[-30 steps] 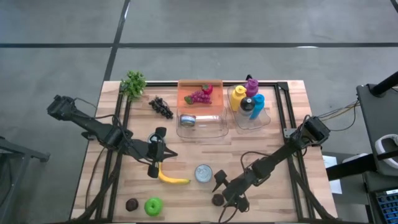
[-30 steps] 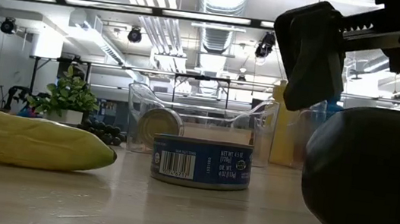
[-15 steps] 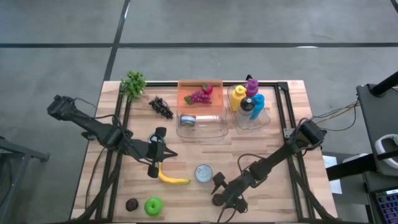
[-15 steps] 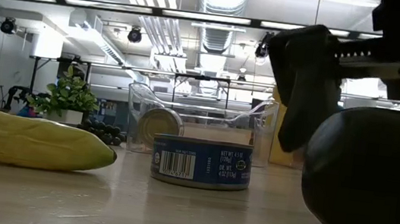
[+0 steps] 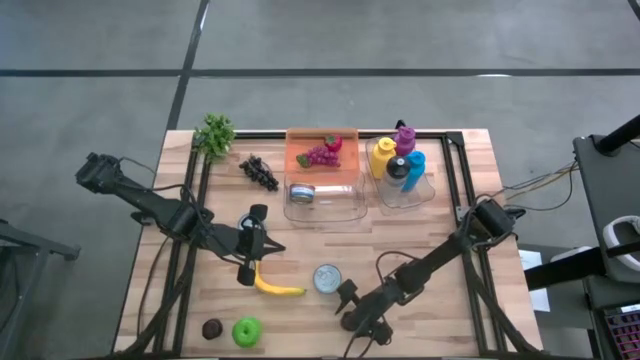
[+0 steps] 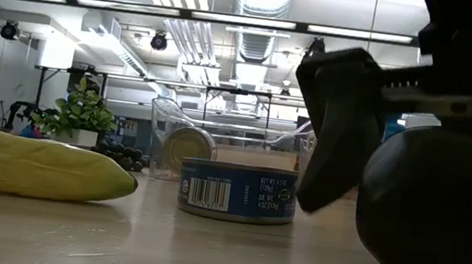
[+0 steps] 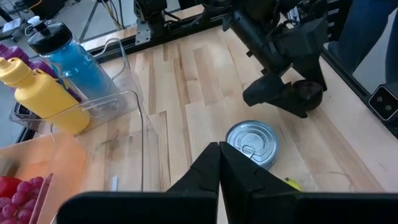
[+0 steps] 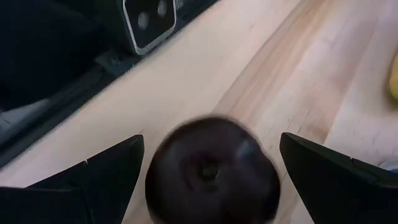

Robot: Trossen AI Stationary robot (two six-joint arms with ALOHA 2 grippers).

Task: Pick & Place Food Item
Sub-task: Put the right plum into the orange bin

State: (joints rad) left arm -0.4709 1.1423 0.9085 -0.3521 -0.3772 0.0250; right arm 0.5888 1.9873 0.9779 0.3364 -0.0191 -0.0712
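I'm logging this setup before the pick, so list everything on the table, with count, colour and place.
Leafy plant: 1, green, far left corner.
Dark grape bunch: 1, black, beside plant.
Clear bins: 2, far middle; hold red grapes, a lying tin, bottles.
Banana: 1, yellow, near centre.
Flat tin can: 1, silver, right of banana.
Apple: 1, green, near edge.
Dark round fruits: 2, by apple, between right fingers.
Left gripper: shut, above banana.
Right gripper: open.

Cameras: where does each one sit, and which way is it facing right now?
High view: overhead, straight down on the table; both arms show.
Low view: table height, looking across; right hand straddles the dark fruit.
Left wrist view: past the shut left hand toward the tuna can.
Right wrist view: down between open fingers onto the fruit.
Shared: can and fruit appear in the high, low and left wrist views.
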